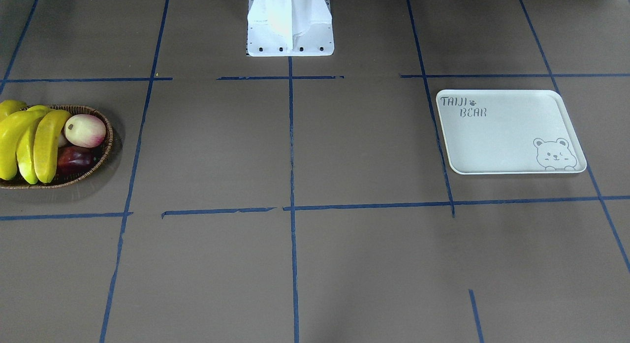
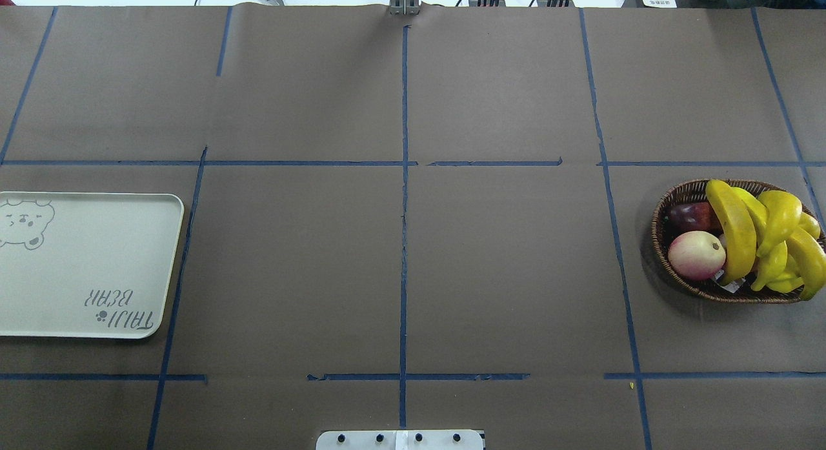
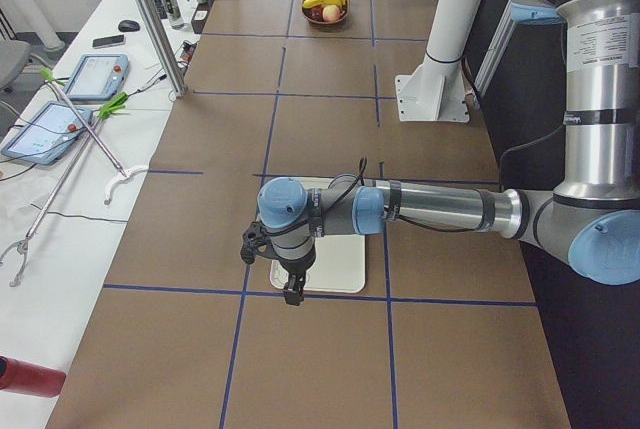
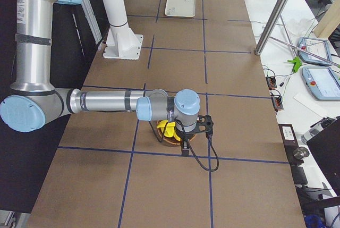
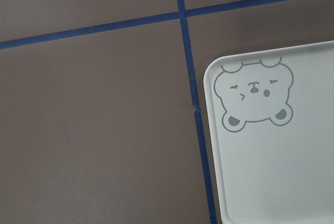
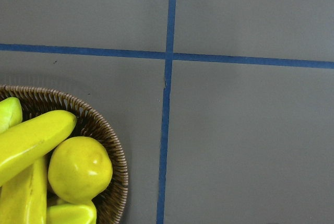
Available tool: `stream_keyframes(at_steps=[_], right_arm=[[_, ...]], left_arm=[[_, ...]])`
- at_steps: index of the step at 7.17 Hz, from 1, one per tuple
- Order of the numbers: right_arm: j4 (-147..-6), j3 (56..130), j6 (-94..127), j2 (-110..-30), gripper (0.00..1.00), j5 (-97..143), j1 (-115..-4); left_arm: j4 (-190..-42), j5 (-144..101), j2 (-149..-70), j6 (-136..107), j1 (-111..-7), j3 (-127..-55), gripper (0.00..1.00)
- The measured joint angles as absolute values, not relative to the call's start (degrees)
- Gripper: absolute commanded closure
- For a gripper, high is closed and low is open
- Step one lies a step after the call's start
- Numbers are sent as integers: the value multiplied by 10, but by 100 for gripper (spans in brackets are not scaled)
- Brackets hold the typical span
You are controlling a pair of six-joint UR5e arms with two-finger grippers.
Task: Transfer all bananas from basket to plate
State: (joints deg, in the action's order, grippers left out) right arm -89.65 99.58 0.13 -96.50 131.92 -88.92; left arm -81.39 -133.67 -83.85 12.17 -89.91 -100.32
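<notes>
Bananas (image 2: 735,234) in basket (image 2: 658,240) at robot's right, plate (image 2: 84,269) well apart at its left

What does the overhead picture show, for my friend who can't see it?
A wicker basket at the right edge of a brown table holds yellow bananas, a pink fruit and a dark red fruit. A white bear plate lies far left with nothing on it.

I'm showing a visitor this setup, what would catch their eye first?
The bright yellow bananas, heaped in the wicker basket at the robot's right end of the table beside a pink-cream fruit and a dark red one. At the opposite end lies the off-white TAIJI BEAR plate, with nothing on it.
</notes>
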Motion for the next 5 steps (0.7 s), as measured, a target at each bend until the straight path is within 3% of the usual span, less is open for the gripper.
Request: stream_keyframes(at_steps=[3,5], right_arm=[[-896,1006,16,-964,0,1319,-873],[-895,1054,128,-964,1,1317,-827]], left_arm=[[-815,-1337,-834,120,-897,-1003,0],[-815,-1337,-833,120,-896,-1001,0]])
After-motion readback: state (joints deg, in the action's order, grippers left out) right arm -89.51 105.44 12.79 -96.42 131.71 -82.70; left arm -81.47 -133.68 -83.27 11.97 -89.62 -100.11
